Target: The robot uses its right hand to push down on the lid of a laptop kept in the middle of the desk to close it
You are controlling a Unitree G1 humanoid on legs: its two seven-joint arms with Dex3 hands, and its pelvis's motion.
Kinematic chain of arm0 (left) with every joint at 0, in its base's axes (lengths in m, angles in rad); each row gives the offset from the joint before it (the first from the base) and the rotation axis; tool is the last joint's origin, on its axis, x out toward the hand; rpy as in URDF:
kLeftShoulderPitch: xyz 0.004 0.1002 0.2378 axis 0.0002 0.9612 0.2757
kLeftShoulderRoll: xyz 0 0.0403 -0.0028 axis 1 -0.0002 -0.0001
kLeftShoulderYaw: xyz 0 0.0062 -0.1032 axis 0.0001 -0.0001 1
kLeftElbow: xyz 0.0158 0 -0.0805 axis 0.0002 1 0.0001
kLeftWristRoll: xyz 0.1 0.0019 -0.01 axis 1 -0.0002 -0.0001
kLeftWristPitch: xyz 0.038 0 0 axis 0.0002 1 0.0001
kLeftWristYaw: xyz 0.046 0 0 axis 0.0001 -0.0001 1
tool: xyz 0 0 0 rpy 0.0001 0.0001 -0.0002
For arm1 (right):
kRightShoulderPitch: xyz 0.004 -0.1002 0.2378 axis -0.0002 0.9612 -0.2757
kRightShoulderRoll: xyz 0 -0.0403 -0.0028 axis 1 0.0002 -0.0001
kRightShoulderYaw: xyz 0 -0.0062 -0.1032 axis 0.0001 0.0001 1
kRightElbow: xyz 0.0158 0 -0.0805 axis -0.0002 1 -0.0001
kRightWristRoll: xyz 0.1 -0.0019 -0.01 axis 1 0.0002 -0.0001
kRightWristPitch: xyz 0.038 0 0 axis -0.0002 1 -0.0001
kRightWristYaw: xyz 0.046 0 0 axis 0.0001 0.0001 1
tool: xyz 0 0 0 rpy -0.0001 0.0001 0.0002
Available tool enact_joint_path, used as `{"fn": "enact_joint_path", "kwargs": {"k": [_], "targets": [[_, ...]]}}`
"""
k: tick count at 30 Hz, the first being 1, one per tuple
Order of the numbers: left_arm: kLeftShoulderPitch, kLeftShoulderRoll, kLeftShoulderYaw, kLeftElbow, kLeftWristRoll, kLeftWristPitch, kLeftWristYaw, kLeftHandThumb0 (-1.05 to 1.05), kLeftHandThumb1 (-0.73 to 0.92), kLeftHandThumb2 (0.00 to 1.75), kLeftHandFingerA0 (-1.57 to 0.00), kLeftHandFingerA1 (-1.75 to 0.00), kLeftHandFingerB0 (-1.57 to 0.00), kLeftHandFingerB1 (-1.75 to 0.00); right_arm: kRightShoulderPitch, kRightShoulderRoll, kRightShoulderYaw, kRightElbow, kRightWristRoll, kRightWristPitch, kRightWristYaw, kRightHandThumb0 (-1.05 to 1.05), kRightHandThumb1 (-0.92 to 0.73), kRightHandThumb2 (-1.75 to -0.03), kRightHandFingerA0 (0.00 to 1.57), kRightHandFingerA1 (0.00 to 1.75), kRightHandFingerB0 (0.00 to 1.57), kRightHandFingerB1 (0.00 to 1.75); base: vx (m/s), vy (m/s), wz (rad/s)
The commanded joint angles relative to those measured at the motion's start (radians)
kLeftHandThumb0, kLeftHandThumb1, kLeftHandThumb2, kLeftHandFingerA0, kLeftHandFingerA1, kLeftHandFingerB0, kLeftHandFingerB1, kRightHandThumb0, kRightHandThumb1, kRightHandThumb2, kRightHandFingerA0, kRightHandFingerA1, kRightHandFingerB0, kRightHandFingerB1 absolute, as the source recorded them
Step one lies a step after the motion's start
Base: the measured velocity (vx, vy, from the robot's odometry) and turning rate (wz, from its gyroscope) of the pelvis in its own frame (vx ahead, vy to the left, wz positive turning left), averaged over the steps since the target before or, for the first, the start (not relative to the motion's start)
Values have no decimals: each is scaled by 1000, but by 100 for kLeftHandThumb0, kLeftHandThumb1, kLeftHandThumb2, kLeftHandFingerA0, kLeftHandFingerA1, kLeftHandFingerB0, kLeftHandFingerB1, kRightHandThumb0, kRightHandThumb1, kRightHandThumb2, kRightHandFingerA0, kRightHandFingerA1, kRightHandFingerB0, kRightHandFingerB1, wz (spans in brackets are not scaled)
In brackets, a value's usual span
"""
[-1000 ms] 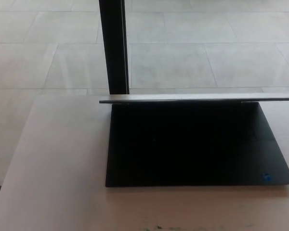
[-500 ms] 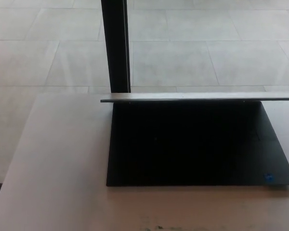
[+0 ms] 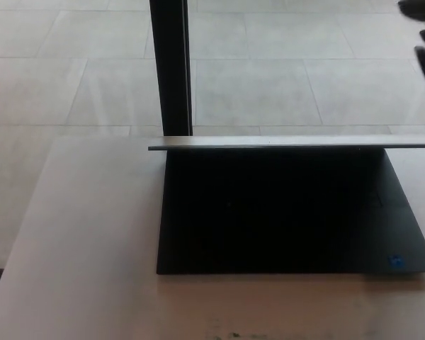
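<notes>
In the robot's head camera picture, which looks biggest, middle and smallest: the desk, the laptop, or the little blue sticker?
Largest to smallest as they look:
1. desk
2. laptop
3. blue sticker

The desk runs past the picture's edges, so only part of it shows.

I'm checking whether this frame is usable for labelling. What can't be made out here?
- Right hand, head view: only blurred black fingertips show; the picture's right edge cuts off the rest.
- Open dark laptop's silver lid: seen edge-on, so the screen is hidden.
- Keyboard deck: too dark to see keys.
- Left hand: not in view.
</notes>
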Motion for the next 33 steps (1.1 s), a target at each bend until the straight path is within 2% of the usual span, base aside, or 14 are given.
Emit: {"fn": "enact_joint_path", "kwargs": {"k": [1,6,8,9,17,18,20,23,27,29,30,31,32,33], "targets": [[16,29,15,-22,-60,48,7,-105,92,89,-28,-96,-22,-76,4,-4,260,122,-327,-170,63,-85,-92,-72,20,49,23,31,0,0,0],[18,35,12,-39,-64,69,1,-105,92,89,-25,-95,-19,-74,21,-3,328,215,-367,-191,5,-82,-92,-72,24,47,26,31,0,0,0],[17,37,12,-31,-64,63,-2,-101,80,123,-27,-84,-23,-72,19,-4,355,238,-389,-193,-16,-83,-92,-72,26,48,27,31,0,0,0],[19,39,8,-30,-64,64,-12,-105,92,89,-22,-92,-16,-71,17,-8,378,249,-410,-188,-20,-85,-91,-75,25,48,24,32,0,0,0],[24,33,5,-33,-69,58,1,-105,92,88,-25,-94,-18,-71,60,-9,410,358,-429,-212,-106,-77,-91,-67,37,51,36,37,0,0,0],[26,32,4,-36,-68,53,1,-100,81,121,-28,-84,-24,-72,77,-18,413,362,-442,-208,-132,-80,-76,-83,37,53,33,42,0,0,0],[20,39,3,-36,-72,60,0,-93,83,135,-36,-85,-13,-64,106,-31,411,342,-447,-192,-133,-79,-76,-82,34,53,30,41,0,0,0],[21,40,5,-39,-77,66,3,-105,92,91,-23,-94,-16,-73,153,-49,402,302,-454,-195,-134,-74,-87,-66,39,52,35,35,0,0,0],[16,48,0,-25,-74,70,10,-105,92,89,-26,-97,-19,-74,213,-64,397,267,-483,-197,-131,-72,-85,-66,38,53,33,37,0,0,0],[17,50,-4,-27,-76,69,9,-105,92,90,-27,-96,-20,-74,230,-59,391,265,-501,-187,-137,-69,-83,-65,38,53,34,37,0,0,0],[20,50,-7,-29,-78,68,-2,-95,83,136,-36,-85,-14,-66,255,-60,396,266,-513,-175,-137,-66,-83,-65,40,47,35,35,0,0,0],[20,51,-9,-28,-79,67,1,-94,82,135,-37,-86,-13,-65,267,-56,396,273,-520,-168,-134,-66,-84,-65,39,47,35,34,0,0,0],[19,49,-10,-34,-84,68,5,-104,92,91,-25,-93,-18,-72,274,-48,395,285,-528,-158,-134,-72,-73,-75,37,47,32,38,0,0,0],[17,51,-10,-25,-84,63,8,-105,92,91,-26,-93,-20,-72,282,-42,395,296,-532,-154,-130,-66,-84,-66,37,43,35,33,-4,-5,-7]]}}
